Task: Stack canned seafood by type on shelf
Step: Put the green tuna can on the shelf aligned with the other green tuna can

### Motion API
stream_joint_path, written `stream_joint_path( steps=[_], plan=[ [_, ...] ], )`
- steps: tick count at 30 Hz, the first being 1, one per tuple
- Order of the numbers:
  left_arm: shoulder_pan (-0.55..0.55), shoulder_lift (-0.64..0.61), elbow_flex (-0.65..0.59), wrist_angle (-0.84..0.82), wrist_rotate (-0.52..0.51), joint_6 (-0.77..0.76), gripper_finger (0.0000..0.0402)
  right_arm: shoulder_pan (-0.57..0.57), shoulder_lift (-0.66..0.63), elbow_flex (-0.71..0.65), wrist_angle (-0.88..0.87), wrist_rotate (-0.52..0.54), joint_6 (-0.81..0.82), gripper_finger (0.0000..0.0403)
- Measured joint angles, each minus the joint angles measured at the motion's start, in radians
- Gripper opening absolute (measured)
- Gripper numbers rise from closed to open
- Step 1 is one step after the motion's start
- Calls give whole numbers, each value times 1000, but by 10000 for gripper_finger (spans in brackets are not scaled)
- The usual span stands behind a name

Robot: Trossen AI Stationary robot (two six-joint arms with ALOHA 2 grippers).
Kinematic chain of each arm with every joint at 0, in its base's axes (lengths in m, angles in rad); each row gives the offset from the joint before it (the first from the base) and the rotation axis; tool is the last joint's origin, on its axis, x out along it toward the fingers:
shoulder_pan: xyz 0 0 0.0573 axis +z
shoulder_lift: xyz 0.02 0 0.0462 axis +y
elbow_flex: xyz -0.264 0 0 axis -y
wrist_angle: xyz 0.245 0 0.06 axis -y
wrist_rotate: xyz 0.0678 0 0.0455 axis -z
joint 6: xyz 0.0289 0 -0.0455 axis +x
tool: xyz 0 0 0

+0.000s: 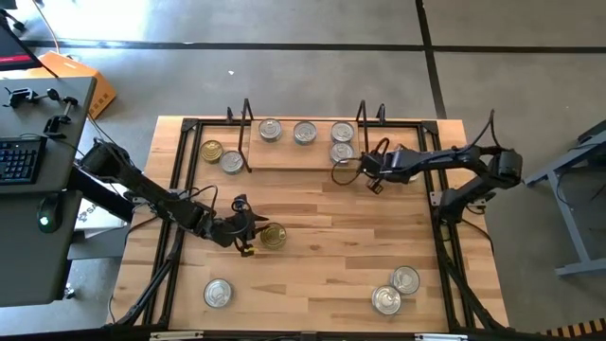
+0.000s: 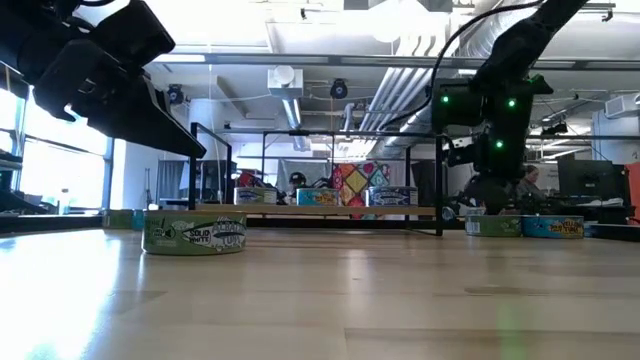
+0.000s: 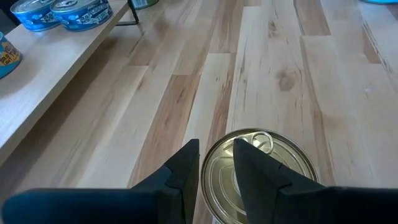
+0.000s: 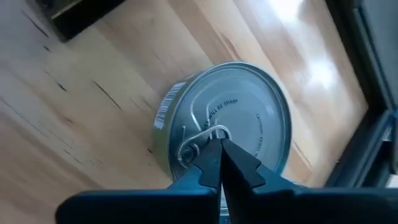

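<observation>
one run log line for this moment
left end effector: open, over gold-lidded tin mid-table | right end effector: shut, above silver-lidded tin by shelf right end

At the lower centre of your left wrist view, the short round tin with the gold lid [image 3: 261,171] gleams brassy against the pale, streaky wood tabletop [image 3: 186,93], with blue-labelled tins [image 3: 81,12] at the upper left. In your low view, the green-and-white labelled tin [image 2: 194,233] sits at the left, and your right wrist view is filled by a silver-lidded tin [image 4: 233,112].
</observation>
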Motion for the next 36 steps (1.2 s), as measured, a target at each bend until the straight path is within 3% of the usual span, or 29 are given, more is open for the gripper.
stream_joint_path(
  steps=[6, 14, 17, 19, 23, 26, 29, 32, 36],
  plan=[
    [0, 0, 0, 1, 13, -8, 90, 12, -2, 2, -58, -80, 43, 0],
    [-7, 0, 0, 15, 18, -9, 90, 175, 0, 85, -249, -383, 350, 0],
    [-11, 0, 0, 17, 19, -9, 90, 262, 1, 108, -172, -536, 498, 0],
    [-11, 0, 0, 19, 27, -9, 90, 333, 3, 105, -53, -570, 543, 0],
    [-11, 0, 0, 23, 36, -9, 90, 462, 41, 96, 251, -547, 654, 0],
    [-11, 0, 0, 37, 37, -8, 90, 524, 108, 96, 484, -432, 713, 0],
    [-12, 0, 0, 49, 58, -8, 90, 561, 181, 96, 701, -274, 655, 0],
    [-13, 0, 0, 59, 92, 0, 90, 584, 201, 96, 874, -183, 550, 0],
    [2, 0, 0, 105, 125, -47, 90, 635, 132, 100, 877, -120, 424, 0]
  ],
)
